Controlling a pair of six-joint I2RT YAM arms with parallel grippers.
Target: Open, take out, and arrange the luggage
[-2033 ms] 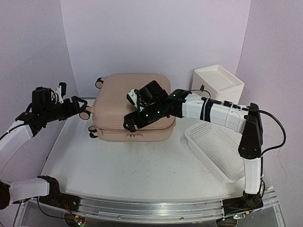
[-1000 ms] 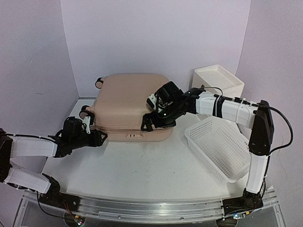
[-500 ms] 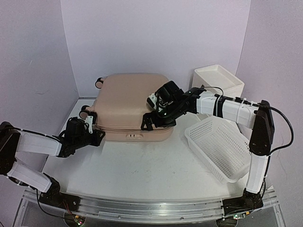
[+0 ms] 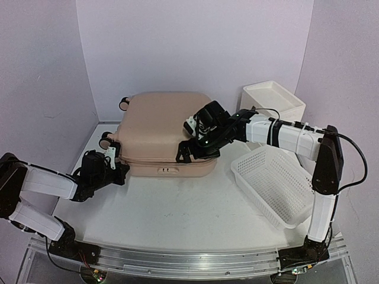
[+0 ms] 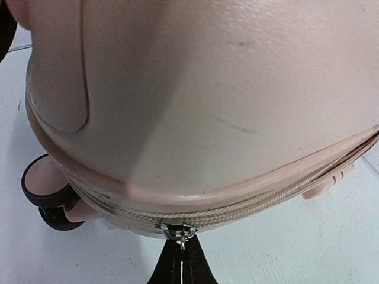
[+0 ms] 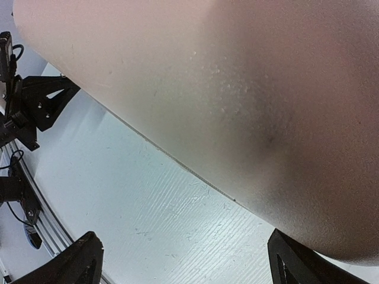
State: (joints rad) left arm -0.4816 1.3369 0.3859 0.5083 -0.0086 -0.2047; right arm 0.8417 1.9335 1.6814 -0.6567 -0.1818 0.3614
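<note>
Closed luggage [image 4: 155, 121] flat on table [image 4: 177, 216], left gripper [image 5: 181, 265] clamped on corner zip pull [image 5: 177, 232], right gripper [image 6: 183, 236] spread wide against the lid.

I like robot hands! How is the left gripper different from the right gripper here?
The left gripper is pinched shut on the zipper pull at the near left corner of the luggage; the right gripper is open, fingers spread wide. The left gripper sits low by the table; the right gripper is up at the luggage's near right corner. Both are black and close to the pink luggage.
</note>
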